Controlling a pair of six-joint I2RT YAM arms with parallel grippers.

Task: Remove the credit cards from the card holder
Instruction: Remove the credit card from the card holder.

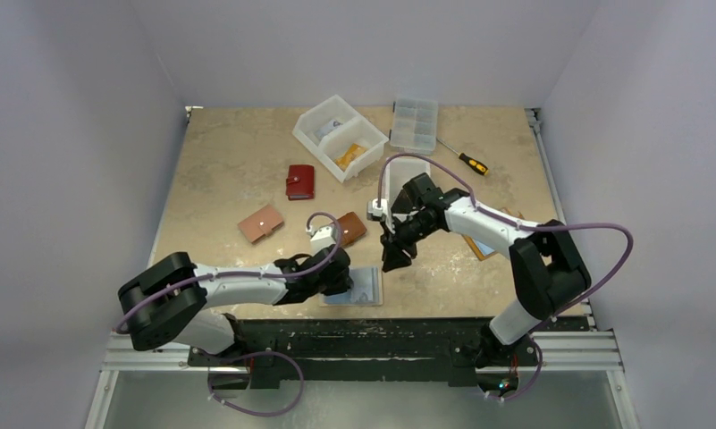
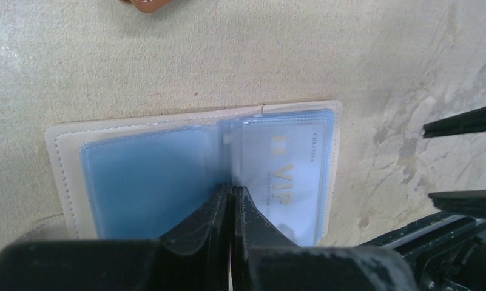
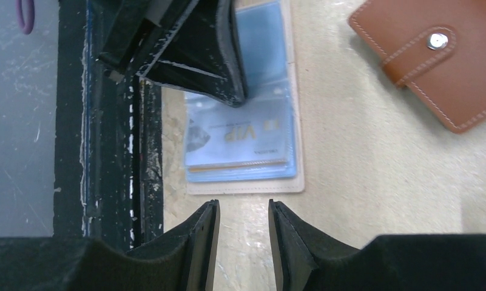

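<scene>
Place: credit cards (image 2: 289, 176) sit inside the clear blue sleeves of the card holder (image 2: 63, 145), which lies open and flat at the near edge of the counter (image 1: 220, 152), between the two arms.
Weight: we judge them very light, and the holder may lift along with a card unless it is pinned down.
Stiffness: thin plastic, stiff enough to slide out flat, though we expect it to flex under a hard pinch.
Slip: glossy faces lie inside glossy sleeves. We expect a card to glide once started, and to slide out of a weak hold.
Hold: we would take a card by whichever edge shows at the sleeve's mouth, with the thin edge between the fingers, and draw it out along the sleeve.
Left hand (image 2: 232, 193): closed tight, with the tips down on the fold where the sleeves meet. We cannot tell whether a sleeve leaf is caught between them.
Right hand (image 3: 243, 209): fingers a little apart with nothing between them, just beside the holder's outer edge and not touching it as far as we can see.
Cards counted: one VIP card (image 3: 240, 136) lies plainly on top. An orange edge peeks out beneath it, so we think there is at least one more, but the full number is hidden.
Holders counted: two open. Three closed snap wallets lie farther back: red wallet (image 1: 300, 181), pink wallet (image 1: 261, 223) and brown wallet (image 3: 428, 66).
Hands counted: two.
</scene>
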